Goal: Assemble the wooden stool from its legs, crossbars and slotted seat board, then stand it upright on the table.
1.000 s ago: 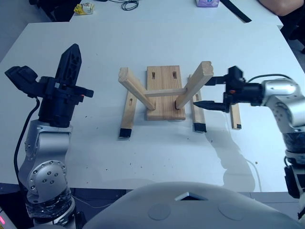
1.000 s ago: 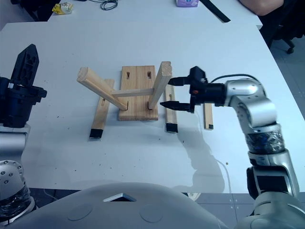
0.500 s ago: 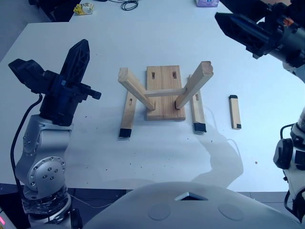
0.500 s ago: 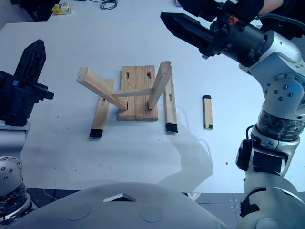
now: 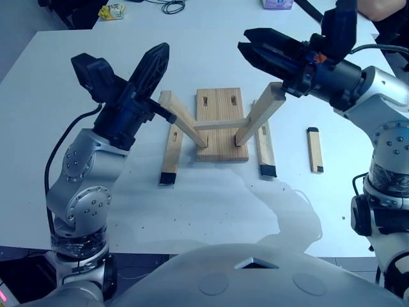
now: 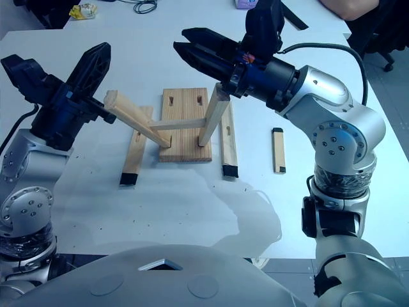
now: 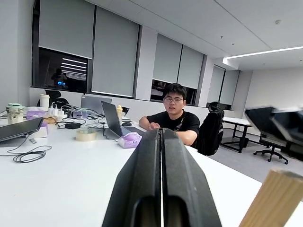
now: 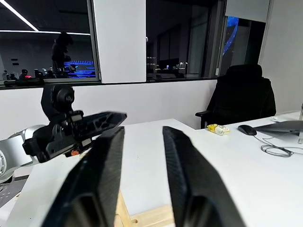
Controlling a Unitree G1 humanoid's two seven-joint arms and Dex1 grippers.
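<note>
The seat board (image 5: 219, 102) is laid flat mid-bench (image 5: 211, 57), with two legs (image 5: 184, 121) joined by a crossbar (image 5: 220, 125) propped tilted on it and two more legs (image 5: 171, 150) laid flat just beside it. The left jaws are seen pressed together near the left tilted leg's top, and the right jaws spread near the other's.

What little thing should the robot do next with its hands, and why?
Probably shut the right gripper empty and lower it onto the leaning right leg's top. Its fingers are open and it hangs above that leg's top; the left gripper is shut. A loose leg lies flat by the seat board, so the half-built frame likely needs steadying.
</note>
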